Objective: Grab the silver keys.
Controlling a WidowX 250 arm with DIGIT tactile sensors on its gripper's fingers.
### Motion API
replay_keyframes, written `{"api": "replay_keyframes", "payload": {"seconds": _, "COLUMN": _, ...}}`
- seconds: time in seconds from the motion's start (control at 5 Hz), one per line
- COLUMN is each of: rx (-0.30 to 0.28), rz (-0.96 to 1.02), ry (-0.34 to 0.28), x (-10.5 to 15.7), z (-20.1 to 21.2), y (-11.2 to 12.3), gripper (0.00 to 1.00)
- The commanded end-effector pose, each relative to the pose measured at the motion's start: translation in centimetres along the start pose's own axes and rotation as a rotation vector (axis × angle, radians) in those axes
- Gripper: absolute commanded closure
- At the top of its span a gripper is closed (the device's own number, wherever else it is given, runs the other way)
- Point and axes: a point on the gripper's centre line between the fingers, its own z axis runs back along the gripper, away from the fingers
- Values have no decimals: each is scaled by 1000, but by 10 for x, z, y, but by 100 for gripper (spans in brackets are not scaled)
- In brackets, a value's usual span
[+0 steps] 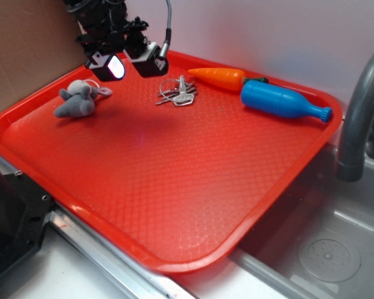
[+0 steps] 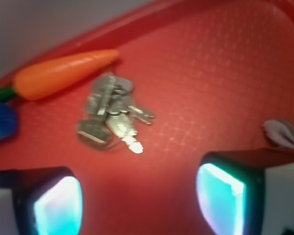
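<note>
We've got the claw (image 1: pixel 130 64) wide open up over the tray (image 1: pixel 174 187), holding nothing. The keys (image 2: pixel 112 117) lie flat just ahead of its fingers (image 2: pixel 58 200), carrot (image 2: pixel 63 73) right behind them.

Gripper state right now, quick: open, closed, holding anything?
Gripper: open and empty, fingers spread apart above the red tray, with the silver keys lying untouched just ahead of them.
</note>
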Motion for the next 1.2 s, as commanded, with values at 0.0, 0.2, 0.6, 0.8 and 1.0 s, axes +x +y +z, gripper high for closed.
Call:
{"api": "replay_keyframes", "payload": {"seconds": 0.0, "rx": -17, "rz": -10, "ry": 7, "x": 32, "z": -25, "y": 10, "gripper": 0}}
{"api": "replay_keyframes", "payload": {"seconds": 0.2, "rx": -30, "rz": -39, "ry": 30, "x": 43, "z": -37, "y": 2, "gripper": 0}}
{"api": "replay_keyframes", "payload": {"seconds": 0.6, "rx": -80, "rz": -103, "ry": 68, "x": 46, "z": -45, "y": -35, "gripper": 0}}
{"api": "replay_keyframes", "payload": {"seconds": 0.8, "rx": -73, "rz": -138, "ry": 142, "x": 39, "z": -55, "y": -56, "gripper": 0}}
{"api": "replay_keyframes", "payload": {"seconds": 1.0, "rx": -64, "rz": -163, "ry": 173, "x": 34, "z": -58, "y": -66, "gripper": 0}}
